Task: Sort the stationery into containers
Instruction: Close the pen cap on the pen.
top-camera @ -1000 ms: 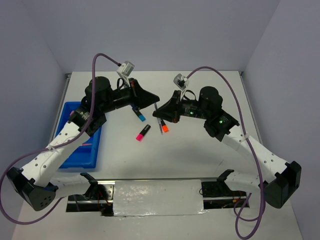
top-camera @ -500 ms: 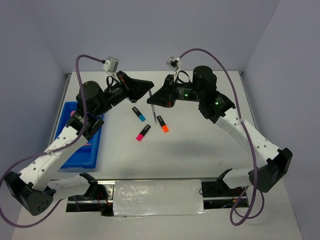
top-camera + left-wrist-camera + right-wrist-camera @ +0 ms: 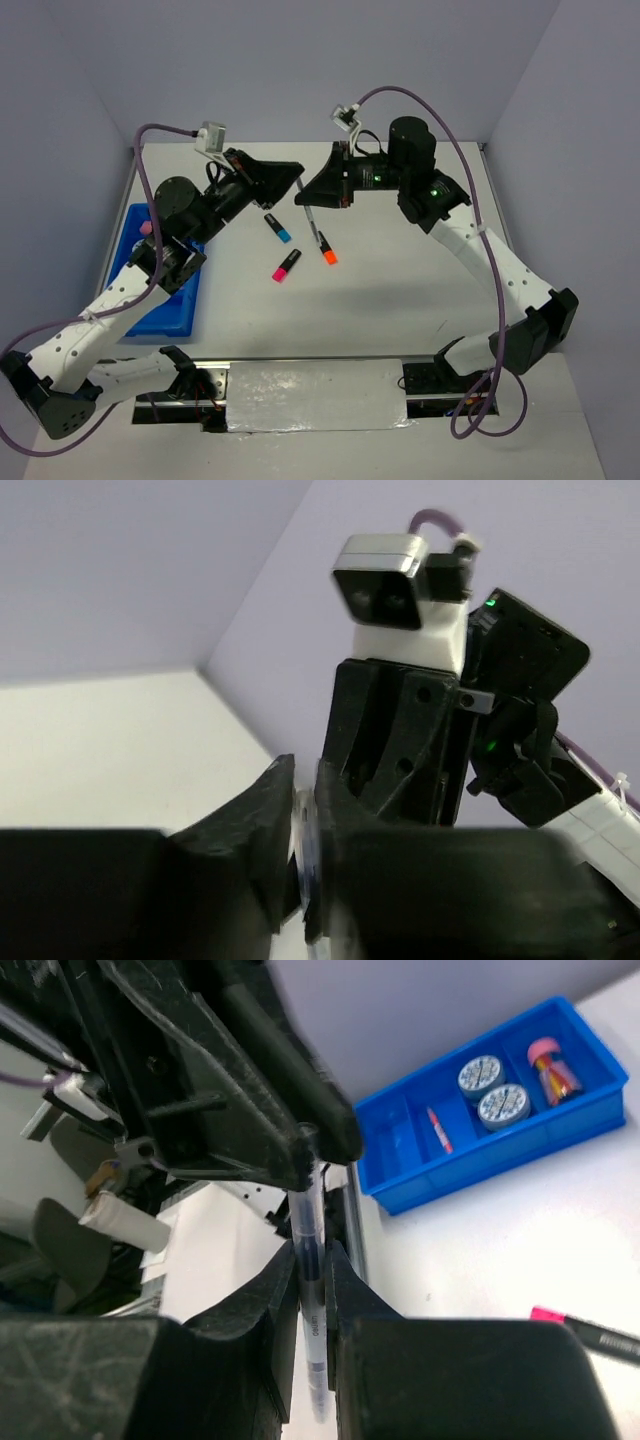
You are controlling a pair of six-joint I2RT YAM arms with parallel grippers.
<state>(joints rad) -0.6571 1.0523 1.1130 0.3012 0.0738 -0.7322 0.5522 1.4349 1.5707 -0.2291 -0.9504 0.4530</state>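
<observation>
Both grippers meet in the air above the table's middle. My right gripper [image 3: 299, 199] [image 3: 312, 1260] is shut on a thin clear pen [image 3: 313, 230] [image 3: 309, 1210] with a dark blue core, which hangs down slantwise. My left gripper [image 3: 299, 174] [image 3: 305, 790] is opening at the pen's upper end [image 3: 303, 825]. Three black highlighters lie on the table below: blue end [image 3: 278, 228], pink end [image 3: 287, 265] and orange end [image 3: 325, 250]. The blue tray [image 3: 160, 300] [image 3: 480, 1165] stands at the left and holds two patterned rolls [image 3: 482, 1075], a pink cylinder [image 3: 550, 1065] and a thin red pen [image 3: 437, 1130].
The right arm's wrist camera [image 3: 385, 580] and gripper body [image 3: 400, 730] fill the left wrist view. Grey walls close in the table at the back and both sides. The arm bases and a metal rail [image 3: 315, 395] sit at the near edge.
The right gripper has lifted the pen higher above the table. The left gripper has risen with it and now sits at the pen's upper end.
</observation>
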